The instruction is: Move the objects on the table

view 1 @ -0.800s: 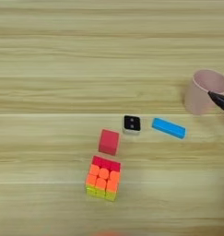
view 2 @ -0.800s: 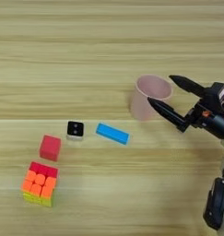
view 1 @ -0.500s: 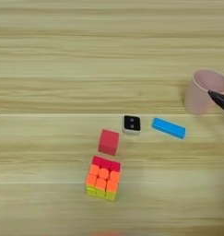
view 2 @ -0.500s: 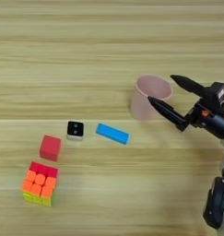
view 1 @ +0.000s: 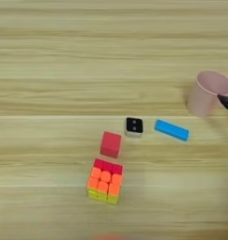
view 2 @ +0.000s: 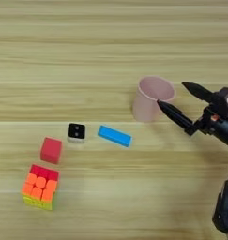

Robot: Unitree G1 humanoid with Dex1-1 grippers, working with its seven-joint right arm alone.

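Note:
The pale pink cup stands upright on the table, right of centre; it also shows at the right edge of the left eye view as the cup. My right gripper is open just right of it. The near black finger has its tip at the cup's near rim, and the far one points at open air beside the cup. Nothing is held. The flat blue bar lies below and left of the cup, apart from the gripper.
A small black-and-white die sits just left of the blue bar. Further left are a plain red cube and, nearer me, a red-orange-yellow puzzle cube. My mostly black forearm fills the right edge.
The gripper has shifted slightly to the right; its far fingertip now sits a little further from the cup. The cup and the other things have not moved.

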